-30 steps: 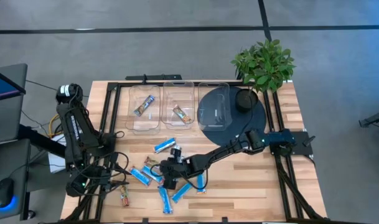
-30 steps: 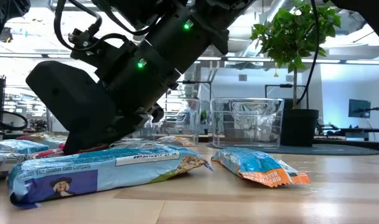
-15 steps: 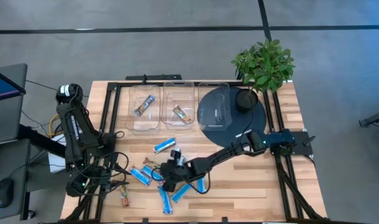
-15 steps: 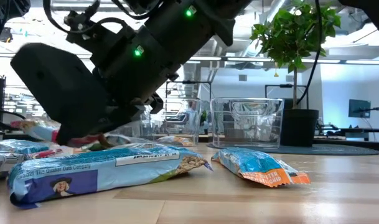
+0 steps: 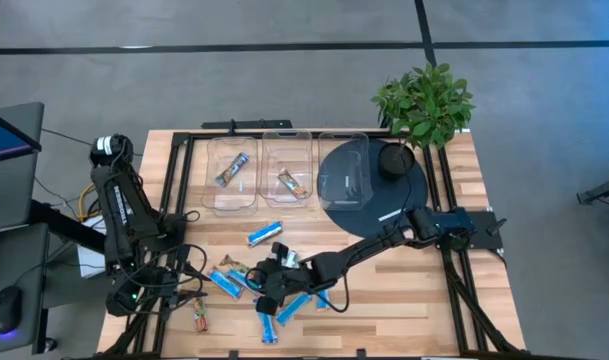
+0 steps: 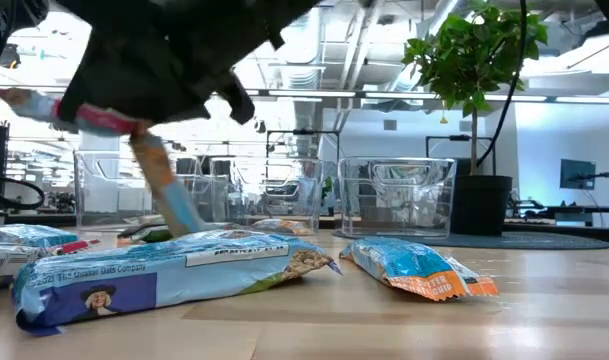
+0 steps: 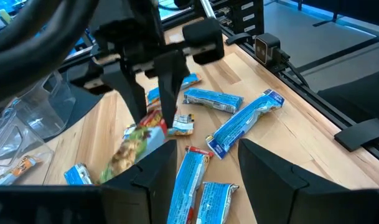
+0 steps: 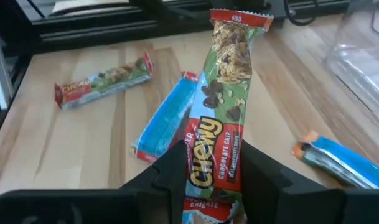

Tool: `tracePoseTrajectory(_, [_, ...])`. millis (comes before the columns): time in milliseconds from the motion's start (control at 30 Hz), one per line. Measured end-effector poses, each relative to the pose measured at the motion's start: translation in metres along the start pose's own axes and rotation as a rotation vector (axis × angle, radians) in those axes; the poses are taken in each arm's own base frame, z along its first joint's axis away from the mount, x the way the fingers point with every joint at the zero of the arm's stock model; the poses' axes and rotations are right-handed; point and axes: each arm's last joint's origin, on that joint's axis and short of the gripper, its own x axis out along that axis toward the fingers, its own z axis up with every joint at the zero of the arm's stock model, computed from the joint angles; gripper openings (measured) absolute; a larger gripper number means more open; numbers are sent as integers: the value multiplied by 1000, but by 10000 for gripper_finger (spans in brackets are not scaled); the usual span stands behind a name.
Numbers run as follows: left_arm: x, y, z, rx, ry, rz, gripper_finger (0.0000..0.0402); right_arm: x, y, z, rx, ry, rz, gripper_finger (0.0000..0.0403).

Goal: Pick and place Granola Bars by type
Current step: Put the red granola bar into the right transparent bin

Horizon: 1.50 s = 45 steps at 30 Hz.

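Wooden tabletop [image 5: 384, 300] is carrying scattered Granola Bars [image 5: 292, 306] near its front edge; right gripper [image 5: 265, 286] jaws are clamping a green bar [image 8: 221, 118] above them, left gripper [image 7: 205, 180] jaws gaping empty, clear bins [image 5: 287, 170] and plant [image 5: 424, 100] sitting rearward.

Even, bright overhead light with soft shadows. In the low view the ceiling lamps [image 6: 314, 95] glare and the raised bar [image 6: 159, 180] blurs. Wrist views look soft at the edges.
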Motion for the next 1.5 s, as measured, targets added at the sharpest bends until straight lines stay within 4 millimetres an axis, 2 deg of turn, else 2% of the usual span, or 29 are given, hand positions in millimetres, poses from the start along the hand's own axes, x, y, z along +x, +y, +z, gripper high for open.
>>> tracePoseTrajectory(233, [0,0,0,-7,0,0,167,-13,6,-1,91,55,-13,108])
tracePoseTrajectory(433, [0,0,0,-6,0,0,167,-29,12,-22,145,237,-112,108])
tracePoseTrajectory(700, [0,0,0,-7,0,1,167,-53,36,-49,68,390,-136,108])
tracePoseTrajectory(900, [0,0,0,-7,-4,6,167,-67,47,-62,9,462,-143,108])
tracePoseTrajectory(1067, [0,0,0,-7,-4,7,167,-67,47,-65,17,504,-118,108])
tracePoseTrajectory(1300, [0,0,0,-7,-4,7,167,-59,37,-60,57,526,-99,111])
tracePoseTrajectory(1500, [0,0,0,-7,-3,6,167,-52,30,-56,84,544,-72,142])
